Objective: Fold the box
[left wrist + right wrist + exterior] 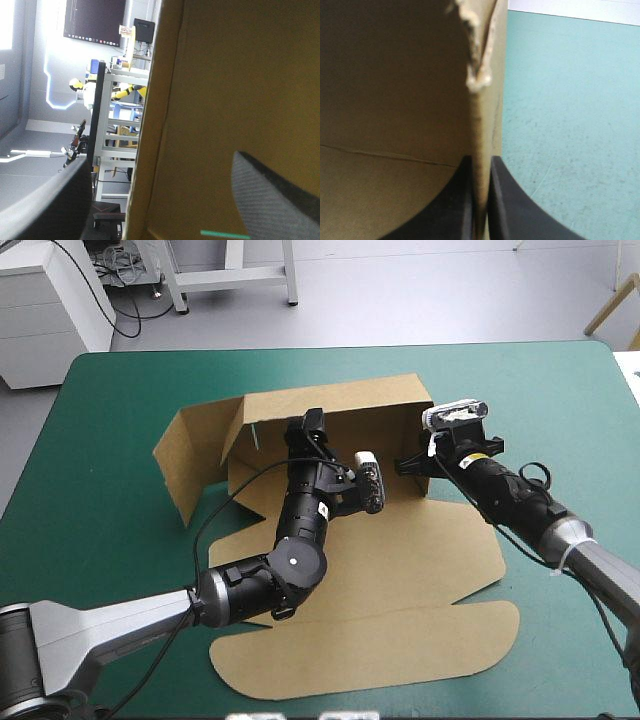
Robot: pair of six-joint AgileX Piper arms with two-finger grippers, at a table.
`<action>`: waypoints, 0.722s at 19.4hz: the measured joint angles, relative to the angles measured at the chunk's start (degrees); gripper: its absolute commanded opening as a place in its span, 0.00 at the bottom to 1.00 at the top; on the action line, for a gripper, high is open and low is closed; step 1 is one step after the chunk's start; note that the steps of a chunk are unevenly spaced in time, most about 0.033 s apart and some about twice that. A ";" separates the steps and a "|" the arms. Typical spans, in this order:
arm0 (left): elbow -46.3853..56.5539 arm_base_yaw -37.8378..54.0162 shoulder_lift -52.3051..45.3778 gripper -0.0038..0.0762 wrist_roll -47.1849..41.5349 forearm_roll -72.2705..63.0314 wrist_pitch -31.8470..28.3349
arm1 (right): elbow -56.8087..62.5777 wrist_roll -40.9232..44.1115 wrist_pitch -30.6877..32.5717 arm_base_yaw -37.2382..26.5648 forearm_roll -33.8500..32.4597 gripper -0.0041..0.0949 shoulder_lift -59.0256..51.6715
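The brown box (400, 540) lies mid-table with its back wall and left flap raised and its lid flat toward the front edge. My left gripper (312, 425) is up at the back wall's top edge. In the left wrist view it (164, 160) is open, one finger on each side of the board (240, 75), apart from it. My right gripper (408, 465) holds the short right side wall upright. The right wrist view shows that gripper (481, 157) shut on the wall's thin edge (479, 125), whose corner above the fingers is frayed.
Teal-green cover (560, 410) lies bare to the right of the box and behind it. The raised left flap (190, 455) leans out toward the table's left side. The flat lid (400, 650) reaches close to the front edge.
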 measured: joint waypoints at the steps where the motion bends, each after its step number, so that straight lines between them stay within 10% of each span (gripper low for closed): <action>1: 0.00 0.00 0.00 0.61 0.00 0.00 0.20 | -1.36 0.07 0.66 -0.87 0.07 0.03 0.88; 4: -0.06 0.00 0.00 0.07 4.49 -2.07 -0.62 | -2.23 0.20 1.25 -1.22 0.09 0.03 1.11; 9: -7.56 4.81 0.00 0.06 35.32 -33.25 -1.85 | -2.23 0.37 1.67 -1.22 0.09 0.03 1.11; 14: -27.97 19.12 0.00 0.06 57.25 -69.40 9.89 | -2.23 0.37 1.71 -1.22 0.09 0.03 1.11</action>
